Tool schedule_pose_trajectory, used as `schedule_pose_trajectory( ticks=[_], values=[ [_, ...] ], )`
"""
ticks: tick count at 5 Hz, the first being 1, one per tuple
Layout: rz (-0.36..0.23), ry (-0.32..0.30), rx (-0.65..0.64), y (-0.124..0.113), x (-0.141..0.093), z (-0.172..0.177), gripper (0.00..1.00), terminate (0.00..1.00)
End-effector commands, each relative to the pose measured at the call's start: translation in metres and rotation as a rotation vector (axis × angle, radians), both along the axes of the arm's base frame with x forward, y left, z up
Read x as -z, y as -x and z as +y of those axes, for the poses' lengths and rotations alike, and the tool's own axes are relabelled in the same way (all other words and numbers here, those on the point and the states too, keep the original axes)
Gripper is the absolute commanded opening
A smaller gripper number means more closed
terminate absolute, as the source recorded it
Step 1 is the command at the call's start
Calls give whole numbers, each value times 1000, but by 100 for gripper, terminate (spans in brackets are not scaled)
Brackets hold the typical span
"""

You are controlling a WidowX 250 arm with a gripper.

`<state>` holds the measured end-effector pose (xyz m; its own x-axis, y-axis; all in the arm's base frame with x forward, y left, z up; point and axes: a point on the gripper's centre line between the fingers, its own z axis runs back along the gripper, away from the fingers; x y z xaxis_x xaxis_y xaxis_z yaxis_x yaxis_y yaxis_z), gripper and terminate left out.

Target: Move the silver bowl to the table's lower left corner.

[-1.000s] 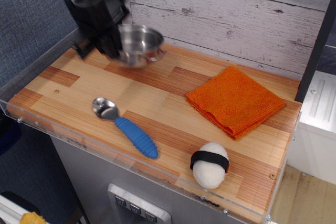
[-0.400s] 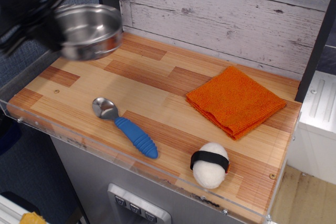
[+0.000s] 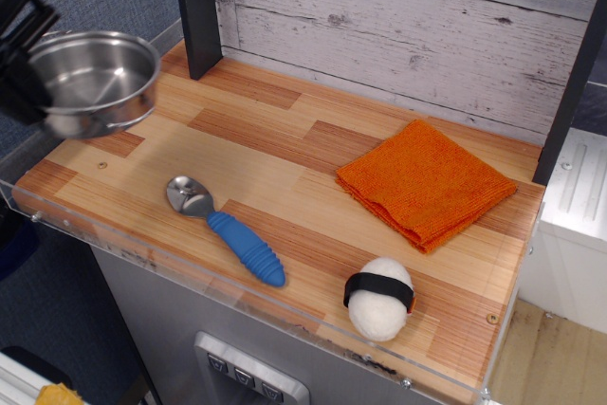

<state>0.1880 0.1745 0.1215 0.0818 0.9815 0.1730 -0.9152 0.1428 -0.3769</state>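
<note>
The silver bowl [image 3: 92, 81] hangs in the air above the left end of the wood-plank table [image 3: 294, 173], tilted a little, with its open side facing up. My gripper [image 3: 27, 68] is black and sits at the far left edge of the view, partly cut off. It is shut on the bowl's left rim. The bowl does not touch the tabletop.
A blue-handled metal spoon [image 3: 228, 230] lies near the front left. A folded orange cloth [image 3: 427, 182] lies at the right back. A white rice ball toy with a black band [image 3: 379, 298] sits front right. A dark post [image 3: 196, 11] stands at the back left. A clear acrylic rim [image 3: 142, 258] edges the front.
The gripper has carried the bowl from the back left of the table up and leftward, then slightly down and toward the front, to the table's left edge.
</note>
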Motion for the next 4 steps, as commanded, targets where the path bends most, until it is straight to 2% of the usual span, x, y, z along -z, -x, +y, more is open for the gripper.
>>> schedule_pose_trajectory(
  ticks=[1,2,4],
  values=[
    [24,-77,-8,-1,20,19,0,0],
    [44,-107,35,-10,31,13,0,0],
    [63,-110,63,-21,52,10,0,0]
  ],
)
